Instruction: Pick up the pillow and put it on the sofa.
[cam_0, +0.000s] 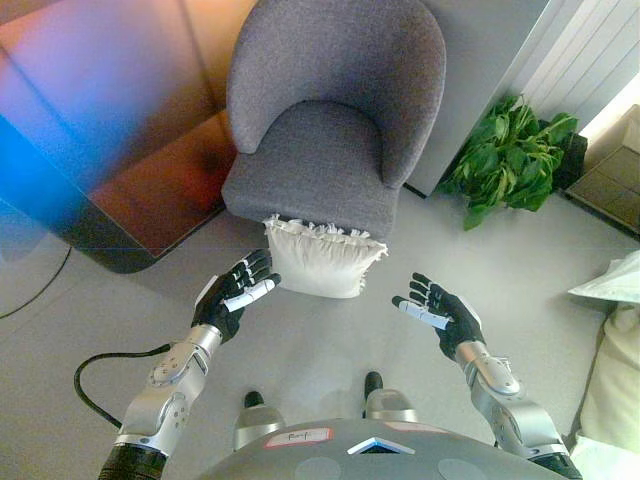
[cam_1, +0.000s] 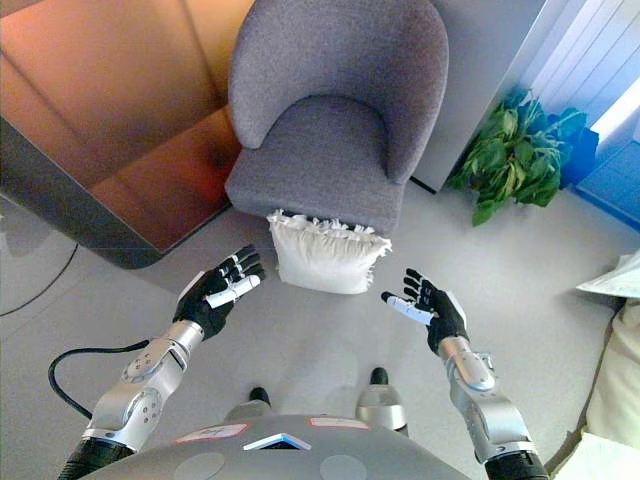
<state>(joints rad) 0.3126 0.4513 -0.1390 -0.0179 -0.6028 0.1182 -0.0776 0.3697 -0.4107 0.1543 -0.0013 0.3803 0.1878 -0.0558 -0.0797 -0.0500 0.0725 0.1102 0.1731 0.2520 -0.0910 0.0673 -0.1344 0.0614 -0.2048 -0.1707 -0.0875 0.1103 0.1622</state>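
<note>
Pale grey floor runs under everything you see, with a brown panel at 10 o'clock. Your left hand hangs at 8 o'clock of the pillow, fingers straight and spread, holding nothing. The white pillow stands on the floor, leaning on the front of the grey sofa at 12 o'clock. Your right hand waits at 4 o'clock of the pillow, fingers wide too. A green plant sits at 2 o'clock. If you squeeze unevenly, the soft pillow could slip out and flop down.
</note>
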